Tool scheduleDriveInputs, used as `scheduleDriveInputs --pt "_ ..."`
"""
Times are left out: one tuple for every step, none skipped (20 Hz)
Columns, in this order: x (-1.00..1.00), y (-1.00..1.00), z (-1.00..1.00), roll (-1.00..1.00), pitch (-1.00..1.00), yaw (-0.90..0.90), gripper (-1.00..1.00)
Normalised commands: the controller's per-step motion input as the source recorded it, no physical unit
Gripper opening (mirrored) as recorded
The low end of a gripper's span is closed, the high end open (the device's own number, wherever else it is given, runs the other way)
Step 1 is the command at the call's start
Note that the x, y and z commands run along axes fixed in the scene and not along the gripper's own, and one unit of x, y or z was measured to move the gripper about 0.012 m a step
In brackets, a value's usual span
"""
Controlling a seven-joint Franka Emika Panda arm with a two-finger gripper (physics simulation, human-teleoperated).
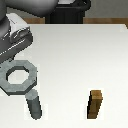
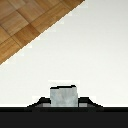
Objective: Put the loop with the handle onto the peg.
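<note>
On inspection, the loop with the handle (image 1: 19, 76) was found raised off the white table (image 1: 80, 60) at the exterior view's left, its octagonal grey ring with the round hole facing the camera and tilted. The arm's hand (image 1: 11, 44) stood directly above it, at the upper left of that view; the ring's upper edge met the underside of the hand, but the fingertips themselves were not distinguishable in either view. The wrist view showed only a pale grey block-like part (image 2: 63, 96) between dark shapes at the picture's edge, which appeared to be the gripped stub of the loop; on that evidence the hand was judged to be clamped on the loop with the handle, though the contact faces could not be examined. The peg (image 1: 34, 106), a short dark grey cylinder with a lighter round top, stood upright on the table just below the loop, near its lower right edge; in the exterior view the two overlapped slightly, and whether they touched could not be told. The ring's hole was not over the peg. A brown wooden block (image 1: 95, 104) stood upright well apart from the peg, toward the exterior view's right. A strip of wood-patterned floor (image 2: 25, 25) was visible beyond the table's edge in the wrist view.
</note>
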Motion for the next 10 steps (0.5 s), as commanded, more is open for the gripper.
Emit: scheduleDriveInputs --pt "0.0 1.0 0.0 0.0 0.0 0.0 -1.0" --pt "0.0 1.0 0.0 0.0 0.0 0.0 -1.0" --pt "0.0 1.0 0.0 0.0 0.0 0.0 -1.0" --pt "0.0 1.0 0.0 0.0 0.0 0.0 -1.0" --pt "0.0 0.0 0.0 0.0 0.0 0.0 -1.0" --pt "0.0 -1.0 0.0 0.0 0.0 0.0 -1.0" --pt "0.0 0.0 0.0 0.0 0.0 0.0 -1.0" --pt "0.0 0.0 0.0 0.0 0.0 0.0 -1.0" --pt "0.0 0.0 0.0 0.0 0.0 0.0 -1.0" --pt "0.0 0.0 0.0 0.0 0.0 0.0 -1.0"
